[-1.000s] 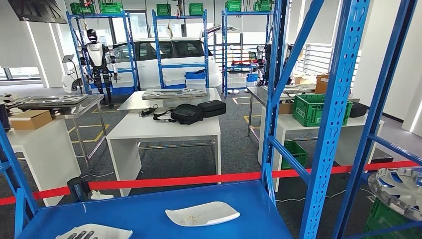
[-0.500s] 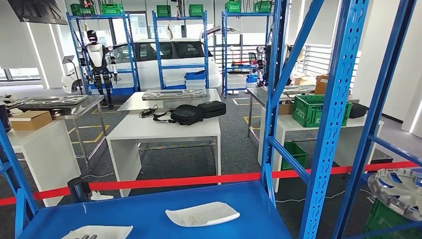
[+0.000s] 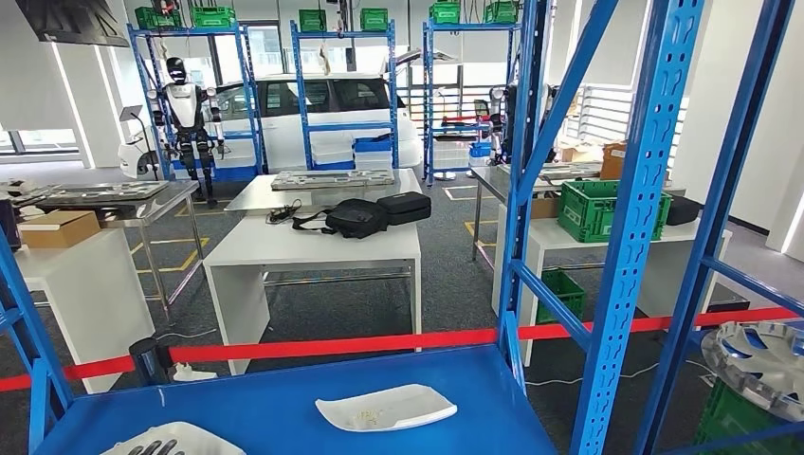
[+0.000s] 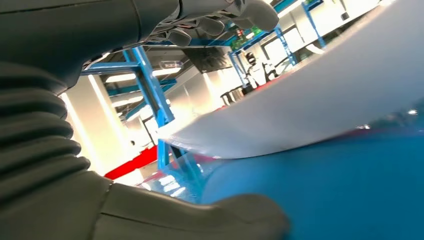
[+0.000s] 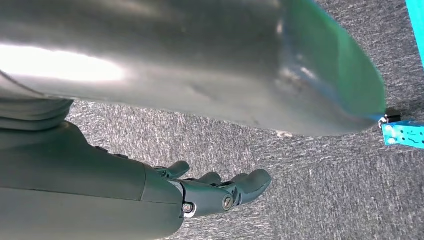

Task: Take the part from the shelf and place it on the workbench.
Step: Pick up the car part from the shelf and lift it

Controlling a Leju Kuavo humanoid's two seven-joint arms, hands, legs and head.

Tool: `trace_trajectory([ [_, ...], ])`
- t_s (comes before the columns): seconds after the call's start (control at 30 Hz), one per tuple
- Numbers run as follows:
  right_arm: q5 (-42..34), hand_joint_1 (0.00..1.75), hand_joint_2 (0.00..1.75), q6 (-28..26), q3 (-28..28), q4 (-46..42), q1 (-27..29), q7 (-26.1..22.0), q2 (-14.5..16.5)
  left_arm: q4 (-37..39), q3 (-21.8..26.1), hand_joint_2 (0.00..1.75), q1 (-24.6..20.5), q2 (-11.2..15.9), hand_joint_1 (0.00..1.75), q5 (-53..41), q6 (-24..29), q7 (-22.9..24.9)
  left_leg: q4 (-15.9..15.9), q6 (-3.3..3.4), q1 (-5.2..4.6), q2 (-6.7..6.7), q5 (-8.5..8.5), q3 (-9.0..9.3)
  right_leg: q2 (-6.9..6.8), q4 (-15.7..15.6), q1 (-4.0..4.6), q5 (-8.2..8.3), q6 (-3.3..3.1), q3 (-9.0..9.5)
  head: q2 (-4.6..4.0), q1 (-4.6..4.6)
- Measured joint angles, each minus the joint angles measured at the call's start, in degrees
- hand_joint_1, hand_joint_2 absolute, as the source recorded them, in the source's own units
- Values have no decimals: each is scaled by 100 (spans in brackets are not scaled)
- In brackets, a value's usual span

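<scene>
Two white parts (image 3: 386, 408) lie on the blue shelf (image 3: 284, 403), the nearer (image 3: 185, 439) grasped by the left robot hand (image 3: 156, 447).

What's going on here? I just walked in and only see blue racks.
A humanoid robot is fetching a white part from the blue shelf. Its left hand has dark fingers lying on that part at the shelf's near edge. A second white part lies untouched mid-shelf. The right hand hangs over the carpet, holding nothing.
</scene>
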Motion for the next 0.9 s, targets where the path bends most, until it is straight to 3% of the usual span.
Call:
trace_trajectory([
  [0.2, -3, 0, 0, 15, -4, 0, -2, 1, 0, 2, 56, 0, 71, 13, 0, -2, 19, 7, 0, 0, 0, -1, 0, 1, 0, 0, 0, 0, 0, 1, 0, 0],
  [0.33, -16, 0, 0, 15, -22, 0, -3, 2, 0, 4, 65, 175, 114, 14, 0, -1, -18, -10, 0, 0, 0, -1, 0, 1, -1, 0, 0, 0, 0, 1, 0, 0],
  [0.4, -15, 0, 0, 15, -32, 0, -5, 0, 0, 3, 84, 175, 118, 14, 0, 0, -49, -27, 0, 0, -1, -1, 0, 2, -1, 0, -2, 0, 0, 2, 0, 0],
  [0.53, -15, 0, 0, 15, -37, 0, -9, 1, 0, -7, 127, 0, 113, 14, 0, 1, -87, -60, 0, 1, -2, -1, -1, 7, 0, -1, -2, 0, 0, 6, 0, 0],
  [0.9, 32, 0, 0, 28, -37, 0, -18, 4, 2, -7, 205, 0, 139, 9, 0, 61, -249, -121, 12, 28, -16, 0, -19, 6, 0, -11, -18, -4, 18, 11, 0, 0],
])
